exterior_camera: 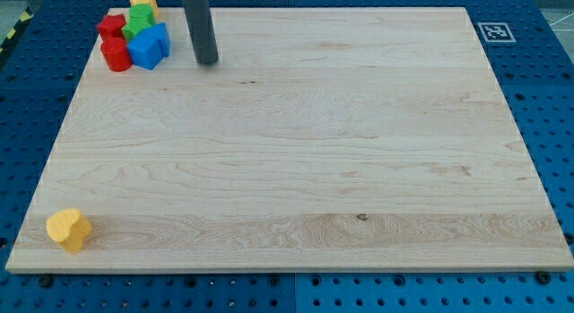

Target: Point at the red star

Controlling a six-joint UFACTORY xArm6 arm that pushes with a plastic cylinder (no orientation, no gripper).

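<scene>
Your tip [207,62] is moving fast over bench [305,152], just right of blue block [148,47]. Red star [112,27] sits top left in cluster, beside green block [137,24]. You have no fingers, nothing held.

The surface [296,160] is pale wood with a matt, smooth finish, long grain lines running left to right and a small dark knot near its near edge. Under it lies a blue panel [552,125] dotted with holes, probably metal or hard plastic, with a slight sheen. The rod above my tip [207,62] is dark grey and matt. The blue block [148,46], red star [112,27], red block [116,55], green block [137,24] and both yellow blocks [69,229] [143,2] look like smooth, solid-coloured plastic, faintly glossy.
</scene>
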